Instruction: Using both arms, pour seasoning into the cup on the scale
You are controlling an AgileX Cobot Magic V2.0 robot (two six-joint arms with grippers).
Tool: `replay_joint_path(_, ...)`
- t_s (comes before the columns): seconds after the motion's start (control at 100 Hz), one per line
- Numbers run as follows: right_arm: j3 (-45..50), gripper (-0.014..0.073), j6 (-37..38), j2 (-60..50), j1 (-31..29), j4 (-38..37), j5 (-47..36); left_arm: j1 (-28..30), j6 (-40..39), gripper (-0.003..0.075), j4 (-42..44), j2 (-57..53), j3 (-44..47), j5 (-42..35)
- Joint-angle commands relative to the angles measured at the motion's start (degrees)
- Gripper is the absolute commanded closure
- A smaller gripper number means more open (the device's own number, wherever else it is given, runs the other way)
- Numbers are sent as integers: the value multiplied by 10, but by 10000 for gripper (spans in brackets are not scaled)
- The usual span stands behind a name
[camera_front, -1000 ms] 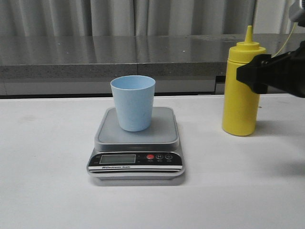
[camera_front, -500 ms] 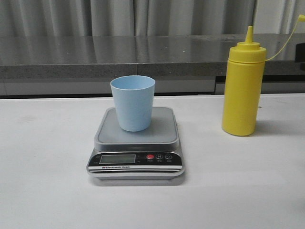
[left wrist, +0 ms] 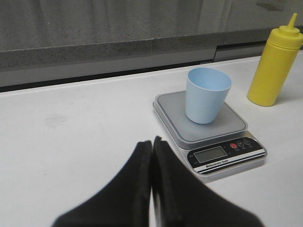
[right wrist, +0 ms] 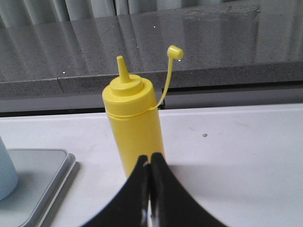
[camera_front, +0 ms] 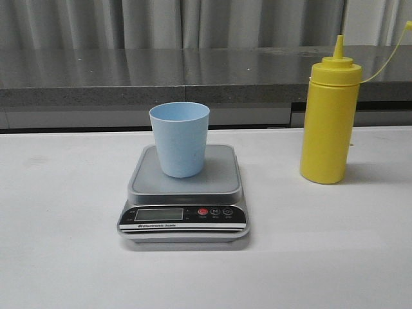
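Note:
The pale blue cup (camera_front: 180,138) stands upright on the silver-grey scale (camera_front: 185,193) in the middle of the table. The tall yellow seasoning bottle (camera_front: 329,122) stands upright to the scale's right, its nozzle uncapped and the cap hanging on a thin strap. Neither gripper shows in the front view. In the left wrist view my left gripper (left wrist: 152,141) is shut and empty, short of the scale (left wrist: 208,127) and cup (left wrist: 206,94). In the right wrist view my right gripper (right wrist: 149,158) is shut and empty, in front of the bottle (right wrist: 135,123) and apart from it.
A grey stone ledge (camera_front: 193,77) runs along the back of the white table (camera_front: 64,244), with curtains behind it. The bottle's loose cap (right wrist: 175,51) hangs out to one side on its strap.
My right gripper, which was beside the bottle at the right edge of the front view a second ago, has pulled back out of that view. The bottle, cup and scale have not moved.

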Motion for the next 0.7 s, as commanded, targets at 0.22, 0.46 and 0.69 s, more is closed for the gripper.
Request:
replay_joint_path(0.22, -3, 653, 0, -93, -2, -8, 28, 0, -5, 741, -10, 5, -15, -41)
replay_joint_path(0.46, 29, 653, -2, -147, -22, -8, 34, 0, -5, 741, -10, 5, -15, -41)
replay_joint_path(0.69, 47, 653, 6, -218, -59, -10, 58, 0, -5, 741, -10, 5, -15, -41)
